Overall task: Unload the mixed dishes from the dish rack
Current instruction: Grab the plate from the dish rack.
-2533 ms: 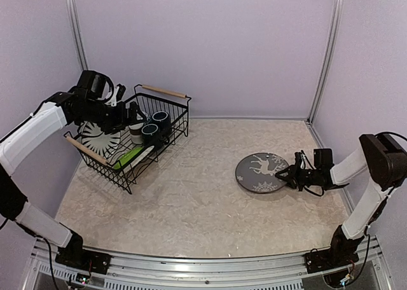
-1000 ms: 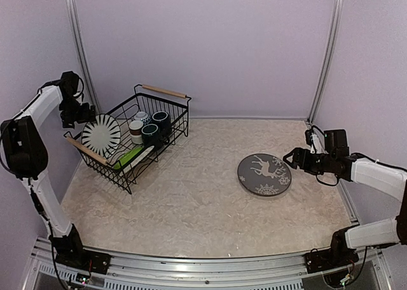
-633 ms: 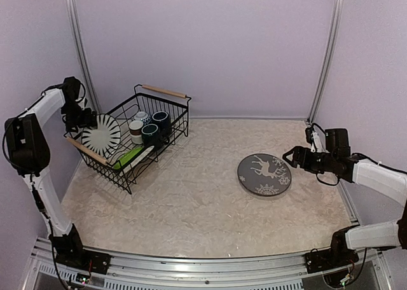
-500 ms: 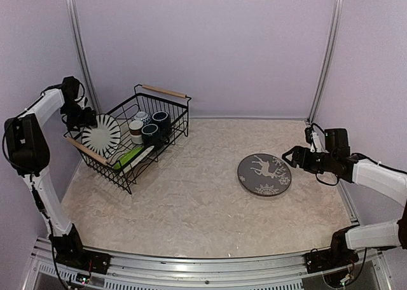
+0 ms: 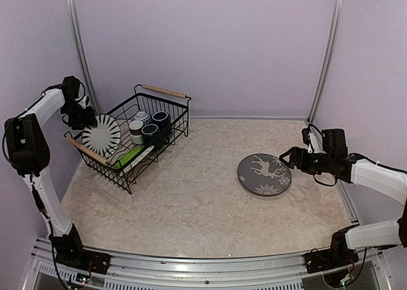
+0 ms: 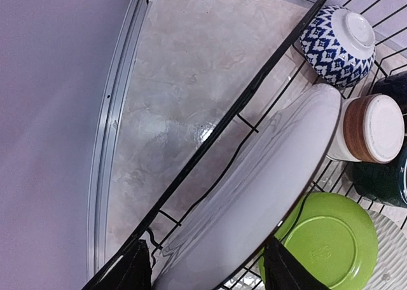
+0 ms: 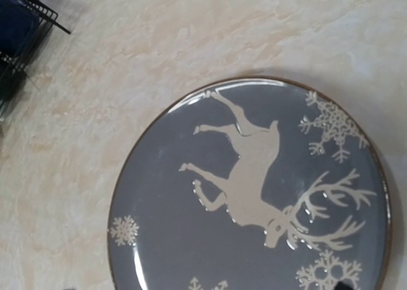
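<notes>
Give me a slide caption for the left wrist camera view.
Left gripper straddling the rim of a standing plate in the dish rack, beside a green plate, patterned bowl and brown-based cup.

Soft, even overhead light, faint shadows, all views sharp (mild glare on the grey plate (image 7: 254, 194) and the tabletop (image 6: 202, 132)).

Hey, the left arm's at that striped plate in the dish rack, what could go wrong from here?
1. The left gripper straddles only the rim of the striped plate; an edge grip like that may let it swing or slip when lifted.
2. A top wire of the dish rack runs right beside one finger, so it might snag and drag the rack.
3. The green plate and brown-based cup sit close by and could get knocked.
</notes>
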Controlling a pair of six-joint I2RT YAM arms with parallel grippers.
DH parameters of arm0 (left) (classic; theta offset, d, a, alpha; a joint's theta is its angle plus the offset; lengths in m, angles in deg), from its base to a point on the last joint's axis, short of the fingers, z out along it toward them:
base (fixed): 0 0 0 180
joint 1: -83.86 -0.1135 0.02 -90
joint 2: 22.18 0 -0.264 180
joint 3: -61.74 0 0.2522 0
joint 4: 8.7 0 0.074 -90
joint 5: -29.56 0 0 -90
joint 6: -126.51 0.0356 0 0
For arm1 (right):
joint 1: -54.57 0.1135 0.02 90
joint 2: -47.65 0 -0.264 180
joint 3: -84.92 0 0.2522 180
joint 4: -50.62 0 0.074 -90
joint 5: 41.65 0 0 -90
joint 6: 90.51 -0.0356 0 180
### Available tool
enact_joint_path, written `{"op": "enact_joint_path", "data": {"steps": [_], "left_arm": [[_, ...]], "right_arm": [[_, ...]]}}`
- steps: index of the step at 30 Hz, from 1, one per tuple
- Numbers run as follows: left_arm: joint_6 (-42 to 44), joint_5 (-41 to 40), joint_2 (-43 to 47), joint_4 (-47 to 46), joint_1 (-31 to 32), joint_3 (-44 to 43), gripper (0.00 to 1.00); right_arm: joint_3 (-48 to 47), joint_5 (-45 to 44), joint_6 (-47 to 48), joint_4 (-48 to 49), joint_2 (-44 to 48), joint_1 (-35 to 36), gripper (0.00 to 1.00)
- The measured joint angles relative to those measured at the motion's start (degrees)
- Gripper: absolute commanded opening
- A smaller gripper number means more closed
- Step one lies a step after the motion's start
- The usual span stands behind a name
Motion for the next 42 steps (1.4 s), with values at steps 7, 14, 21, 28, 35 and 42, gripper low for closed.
{"op": "enact_joint_path", "data": {"steps": [7, 14, 21, 28, 35, 42], "left_arm": [[0.9, -1.4, 0.0, 0.1, 0.8, 0.0, 0.43], [1.2, -2.6, 0.0, 0.7, 1.7, 0.0, 0.38], [1.9, -3.1, 0.0, 0.9, 2.1, 0.0, 0.37], [1.9, -3.3, 1.3, 0.9, 3.7, 1.6, 0.55], [1.8, -2.7, 1.2, 0.6, 6.1, 3.4, 0.54], [2.1, -3.6, 0.4, 0.4, 6.2, 2.9, 0.40]], "right_arm": [[0.0, -0.2, -0.2, 0.2, -0.6, 0.5, 0.85], [0.0, -0.4, -0.7, 0.4, -0.6, 0.6, 0.85], [0.0, -0.8, -0.9, 0.8, -1.0, 0.9, 0.85], [0.5, -0.9, -1.2, 1.7, -1.2, 1.3, 0.85], [1.1, -0.9, -1.3, 2.3, -1.2, 1.5, 0.85], [1.3, -0.9, -1.7, 2.5, -1.2, 1.6, 0.86]]}}
